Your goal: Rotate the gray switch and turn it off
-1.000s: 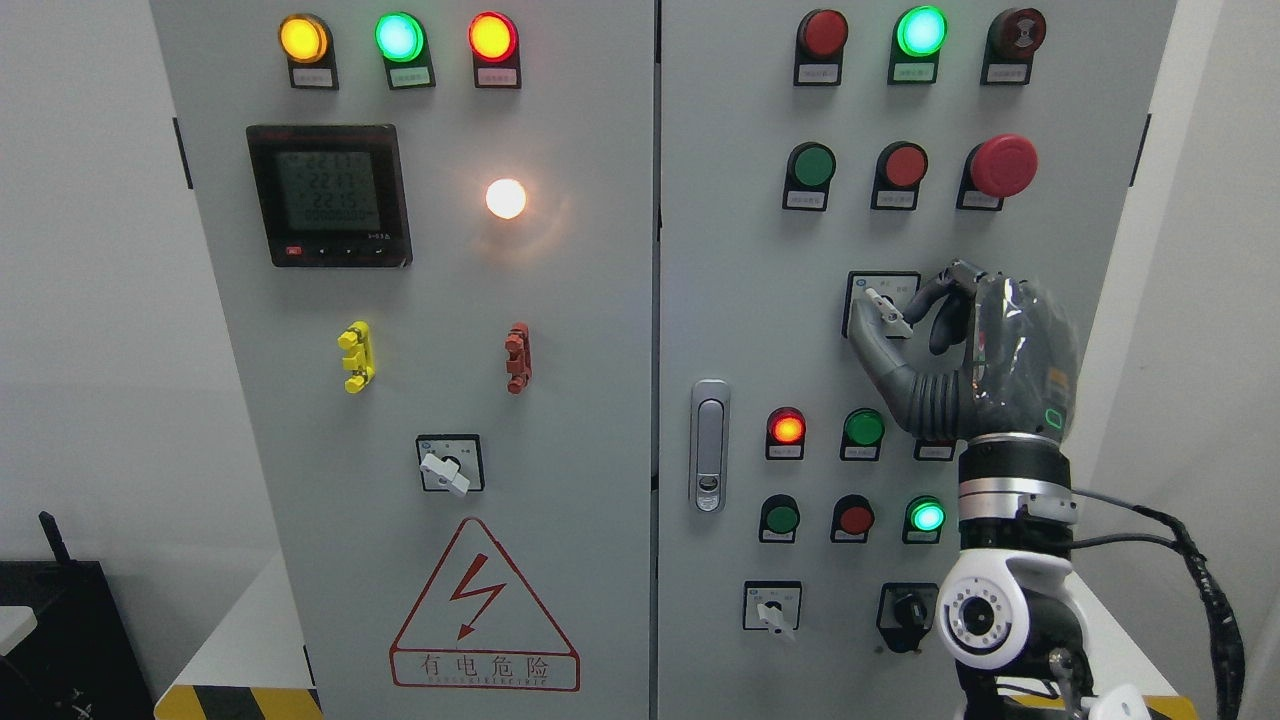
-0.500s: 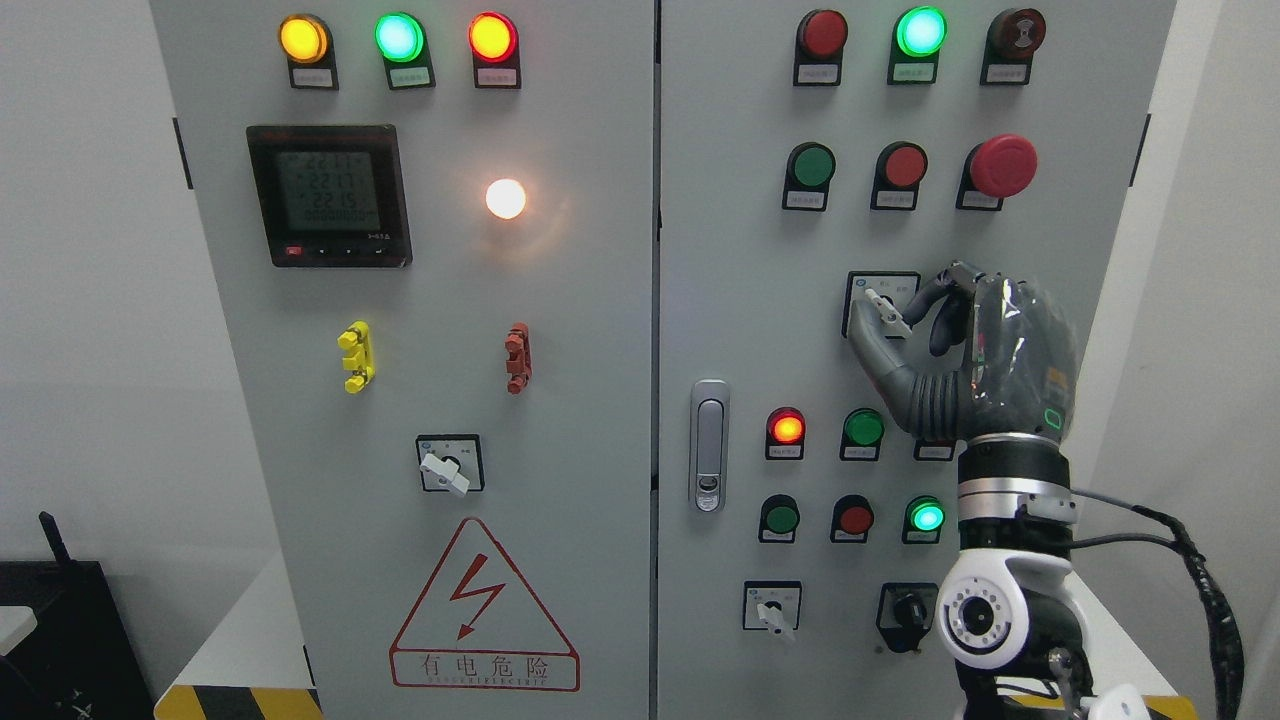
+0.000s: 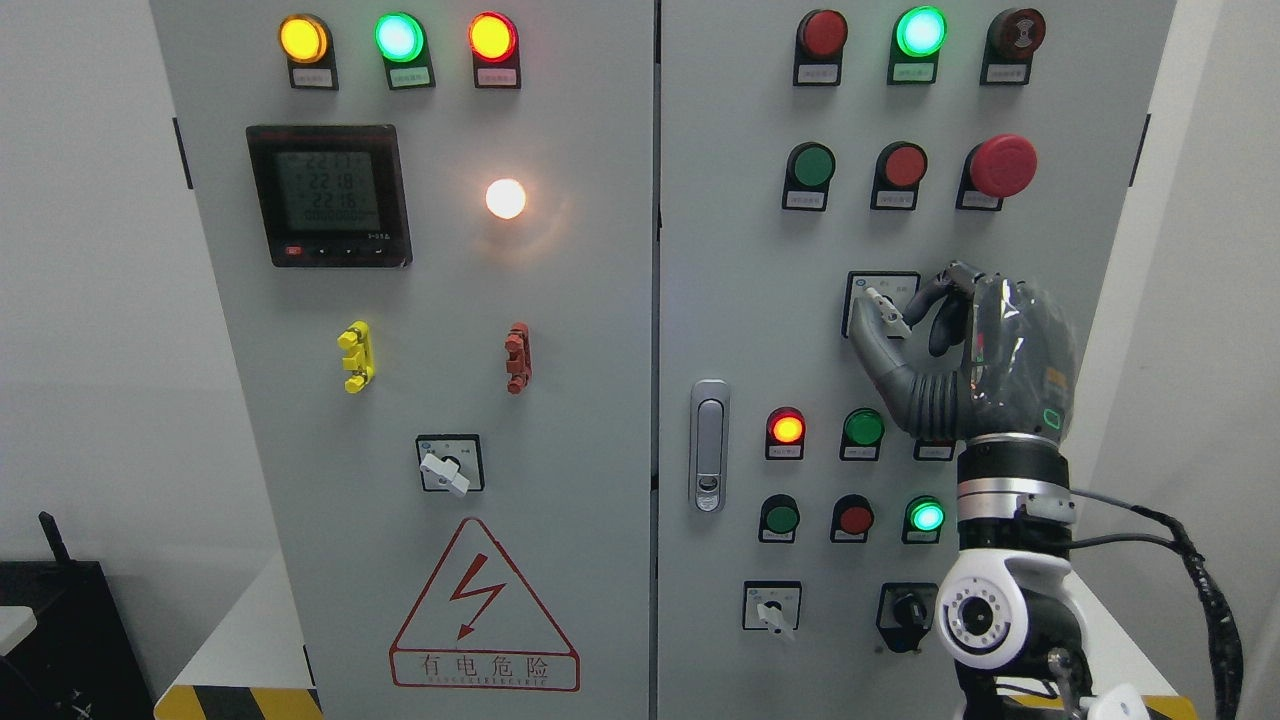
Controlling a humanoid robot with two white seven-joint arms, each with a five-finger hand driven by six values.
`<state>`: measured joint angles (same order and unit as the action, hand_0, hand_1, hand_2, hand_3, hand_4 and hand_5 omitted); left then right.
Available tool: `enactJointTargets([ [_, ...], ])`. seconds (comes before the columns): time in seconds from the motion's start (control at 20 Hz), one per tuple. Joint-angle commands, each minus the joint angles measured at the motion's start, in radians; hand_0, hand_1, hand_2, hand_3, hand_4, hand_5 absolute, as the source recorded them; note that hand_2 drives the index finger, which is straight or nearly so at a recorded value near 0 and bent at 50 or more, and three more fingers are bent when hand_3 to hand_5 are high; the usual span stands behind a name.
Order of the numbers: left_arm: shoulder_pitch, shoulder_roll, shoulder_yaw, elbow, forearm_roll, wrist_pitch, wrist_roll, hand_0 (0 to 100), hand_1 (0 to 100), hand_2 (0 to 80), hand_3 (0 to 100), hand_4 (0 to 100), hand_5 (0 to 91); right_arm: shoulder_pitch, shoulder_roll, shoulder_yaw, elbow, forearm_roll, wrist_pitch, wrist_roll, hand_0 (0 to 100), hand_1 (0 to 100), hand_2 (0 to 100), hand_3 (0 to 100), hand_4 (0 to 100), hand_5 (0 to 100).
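Gray switch (image 3: pixel 885 310): small rotary selector on a dark-framed square plate, right door of the cabinet (image 3: pixel 740 300), roughly mid-height, about midway across the door. Below the row of three round push buttons, above the lit red lamp (image 3: pixel 787 428). Its pale lever sits tilted, upper end pointing up-left.

Handling, my estimate: a rigid plastic knob on a sprung detent. It weighs nothing that matters; the resistance is all in the spindle click. Smooth and short, so pads can slide off if I squeeze only the tip. Best hold looks like across the lever's two flat sides, close to the hub, then twist from the wrist rather than push. Not fragile, but side-loading the lever off-axis seems the likeliest way to slip.

Right hand (image 3: pixel 920 330): arm rises from the bottom edge at the right, palm turned to the panel. Thumb (image 3: pixel 872 345) reaches up from below-left of the lever; fingers (image 3: pixel 935 288) curl over from the upper right. The lever lies between them. Digits appear closed on the switch in a pinch, though I can't confirm actual pad contact from this angle.

Left arm not visible.

Similar gray selectors sit lower on both doors; those aren't the one in hand.
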<state>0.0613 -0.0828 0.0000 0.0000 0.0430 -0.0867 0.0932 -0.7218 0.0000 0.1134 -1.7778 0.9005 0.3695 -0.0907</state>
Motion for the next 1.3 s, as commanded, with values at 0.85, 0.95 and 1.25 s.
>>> enactJointTargets([
  [0.85,0.000,0.000,-0.002,0.014,0.000,-0.001,0.000,12,39,0.0,0,0,0.0,-0.002,-0.018,0.012,0.001,0.000,0.000,0.002,48,46,73,99,90,100],
  [0.95,0.000,0.000,-0.002,0.014,0.000,-0.001,-0.001,12,39,0.0,0,0,0.0,-0.002,-0.018,0.014,0.000,-0.002,0.000,0.002,49,45,73,99,90,100],
  [1.25,0.000,0.000,-0.002,0.014,0.000,-0.001,0.000,12,39,0.0,0,0,0.0,-0.001,-0.017,0.014,0.001,-0.002,0.000,0.002,52,44,75,100,90,100],
])
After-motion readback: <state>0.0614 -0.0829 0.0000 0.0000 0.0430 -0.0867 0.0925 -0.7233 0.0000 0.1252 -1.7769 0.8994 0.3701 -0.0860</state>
